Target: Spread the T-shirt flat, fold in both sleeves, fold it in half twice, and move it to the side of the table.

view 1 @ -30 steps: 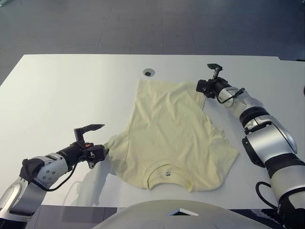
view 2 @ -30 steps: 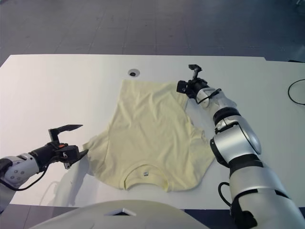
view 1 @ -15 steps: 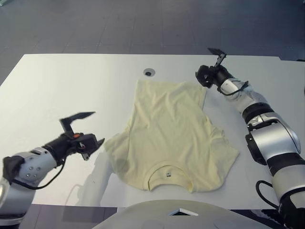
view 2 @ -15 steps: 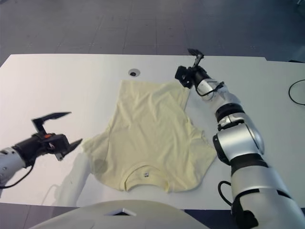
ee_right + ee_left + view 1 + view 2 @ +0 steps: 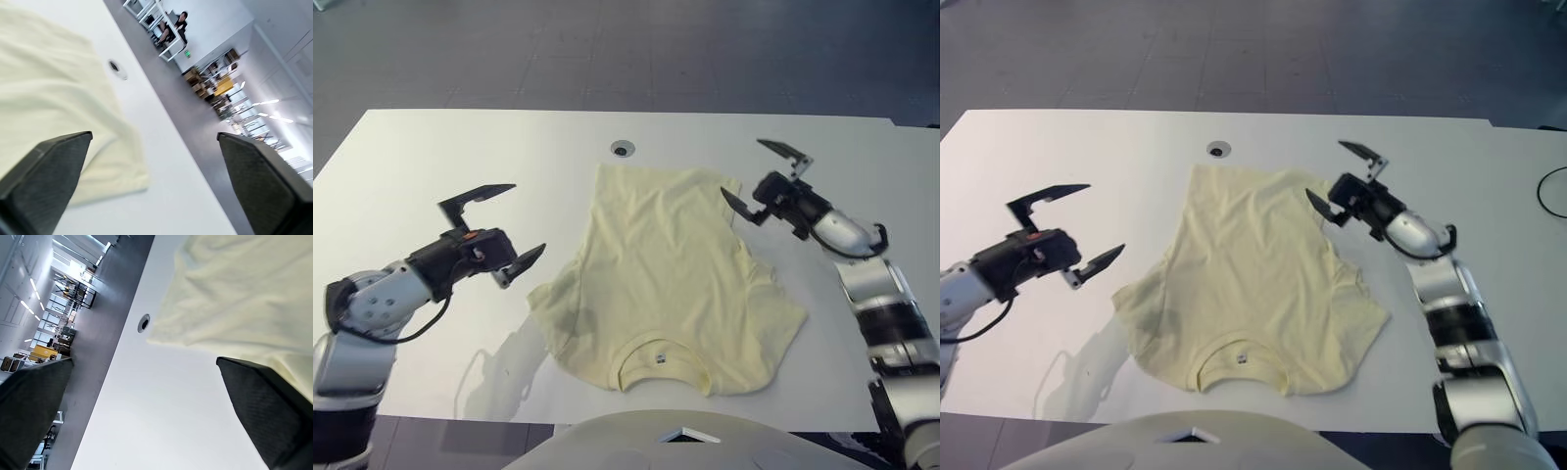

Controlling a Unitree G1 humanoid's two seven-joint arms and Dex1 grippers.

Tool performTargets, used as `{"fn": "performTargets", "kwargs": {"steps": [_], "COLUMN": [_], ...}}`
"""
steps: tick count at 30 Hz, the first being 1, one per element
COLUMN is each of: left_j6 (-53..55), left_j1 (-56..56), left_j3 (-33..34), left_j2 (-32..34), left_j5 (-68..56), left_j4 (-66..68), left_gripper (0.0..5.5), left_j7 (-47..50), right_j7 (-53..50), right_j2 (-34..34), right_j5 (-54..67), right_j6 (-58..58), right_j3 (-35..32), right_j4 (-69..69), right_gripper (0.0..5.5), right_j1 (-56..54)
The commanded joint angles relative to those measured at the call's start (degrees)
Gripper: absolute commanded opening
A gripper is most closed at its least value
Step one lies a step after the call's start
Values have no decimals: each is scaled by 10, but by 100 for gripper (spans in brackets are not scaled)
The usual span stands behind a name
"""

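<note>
A pale yellow T-shirt lies spread on the white table, collar toward the near edge and hem toward the far side. It also shows in the left wrist view as the T-shirt and in the right wrist view as the T-shirt. My left gripper hangs open above the table, left of the shirt's left sleeve, holding nothing. My right gripper is open too, raised just right of the shirt's far right hem corner, apart from the cloth.
A small round cable hole sits in the table just beyond the shirt's hem. Bare table surface stretches on both sides of the shirt. A dark cable lies at the table's far right edge.
Both grippers have let go of the shirt and lifted off it. The left one moved up and away from the left sleeve; the right one drew back to the right from the hem corner.
</note>
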Motion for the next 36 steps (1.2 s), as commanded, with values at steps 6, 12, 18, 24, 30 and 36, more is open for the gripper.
{"fn": "performTargets", "kwargs": {"steps": [6, 12, 18, 24, 30, 36], "left_j6": [-203, -262, -286, -259, -205, -144], "left_j1": [-324, -408, -472, -513, -528, -510], "left_j3": [-167, -210, -251, -274, -300, -325], "left_j2": [-151, -197, -239, -261, -271, -264], "left_j5": [127, 176, 225, 259, 292, 317], "left_j4": [508, 657, 771, 835, 872, 891], "left_gripper": [540, 540, 540, 540, 540, 540], "left_j7": [98, 175, 263, 351, 417, 424], "right_j7": [131, 160, 174, 180, 184, 208], "right_j2": [-81, -93, -108, -109, -117, -135], "right_j5": [46, 12, -34, -43, -66, -80], "right_j6": [126, 146, 136, 135, 112, 92], "right_j3": [-163, -169, -168, -167, -141, -134], "right_j4": [-326, -324, -290, -264, -211, -188], "right_gripper": [537, 537, 537, 537, 537, 537], "right_j1": [311, 332, 357, 341, 316, 347]}}
